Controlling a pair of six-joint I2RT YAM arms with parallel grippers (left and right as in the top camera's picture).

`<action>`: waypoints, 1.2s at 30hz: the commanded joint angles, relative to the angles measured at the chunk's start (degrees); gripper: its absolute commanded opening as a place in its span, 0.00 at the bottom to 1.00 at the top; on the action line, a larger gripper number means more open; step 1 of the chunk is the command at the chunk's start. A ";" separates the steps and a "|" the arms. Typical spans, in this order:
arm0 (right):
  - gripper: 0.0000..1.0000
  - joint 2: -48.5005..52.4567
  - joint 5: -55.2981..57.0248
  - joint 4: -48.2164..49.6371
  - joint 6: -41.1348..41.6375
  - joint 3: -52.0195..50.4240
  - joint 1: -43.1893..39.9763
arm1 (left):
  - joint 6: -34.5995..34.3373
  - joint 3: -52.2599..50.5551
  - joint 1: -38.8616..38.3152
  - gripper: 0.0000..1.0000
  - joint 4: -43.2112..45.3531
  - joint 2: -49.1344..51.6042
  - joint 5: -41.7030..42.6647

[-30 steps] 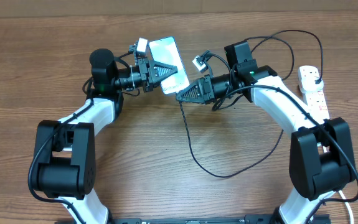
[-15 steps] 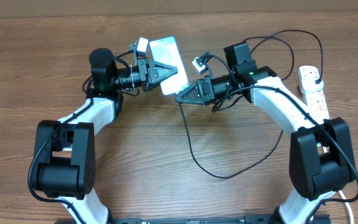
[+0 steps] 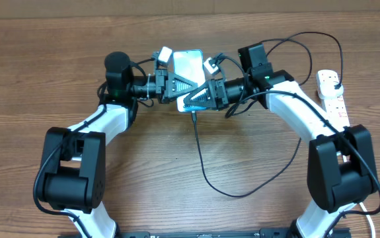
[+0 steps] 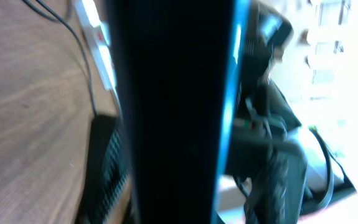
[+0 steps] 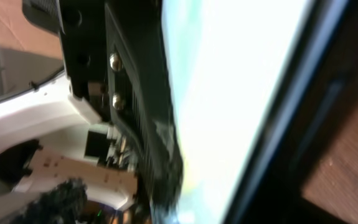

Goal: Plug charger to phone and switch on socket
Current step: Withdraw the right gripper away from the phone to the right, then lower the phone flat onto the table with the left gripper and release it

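My left gripper (image 3: pixel 178 86) is shut on the phone (image 3: pixel 188 63) and holds it off the table at the back centre. The phone's dark edge (image 4: pixel 172 112) fills the left wrist view. My right gripper (image 3: pixel 197 99) meets the phone's lower end from the right, with its jaws spread apart. The bright screen (image 5: pixel 228 93) fills the space between them. The charger (image 3: pixel 203 165), a thin black cable, hangs from the phone's lower end, loops over the table and runs right towards the socket (image 3: pixel 332 92). Its connector tip sits in the phone.
The white socket strip lies at the table's far right edge beside my right arm (image 3: pixel 295 109). The black cable loop crosses the wood between both arm bases. Another black wire arcs behind the right arm. The two grippers are nearly touching.
My left arm has carried the phone to the right, up against the right gripper. The right jaws, shut on the charger tip before, now stand apart.
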 commanded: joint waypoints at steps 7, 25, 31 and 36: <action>1.00 -6.62 3.41 -16.52 -16.39 1.25 -6.23 | 3.21 0.09 1.03 0.04 0.28 -1.46 0.85; 1.00 -17.55 26.71 -31.87 -20.76 1.25 -7.61 | 19.34 0.11 -1.36 0.04 -18.86 -1.42 -6.97; 1.00 -17.55 26.95 -32.72 -20.81 1.25 -7.61 | 26.84 0.11 -1.36 0.04 -24.48 -1.38 -14.71; 1.00 -17.55 27.19 -32.81 -20.94 1.25 -7.61 | 32.72 0.11 -1.38 0.04 -33.64 -0.24 -20.57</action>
